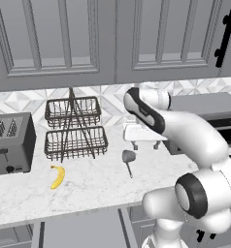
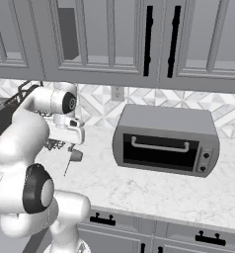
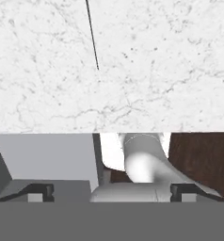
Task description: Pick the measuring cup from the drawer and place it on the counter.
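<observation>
Looming closest is the robot's white elbow, its dark joint ring low in the left base view, and beyond it the forearm reaches out over the counter. At its far end hangs the tool, held a little above the marble with its two short fingers pointing down and standing apart, nothing between them. In the hand view the finger tips sit wide at either side of the bottom edge, which fits an open, let-go stance.

Just below and slightly toward the front edge lies the measuring cup, its round dark bowl nearest the tool and its thin handle running out toward the front of the counter. The cup rests flat on the slab, apart from the fingers, so by my reading the placing is done. From the right base view the cup sits under the white hand, well left of the toaster oven.

Farther out, a banana lies on the marble toward the toaster, with a two-tier wire basket behind it against the tiled wall. Down below the counter's front edge, the grey drawer stands pulled open.
</observation>
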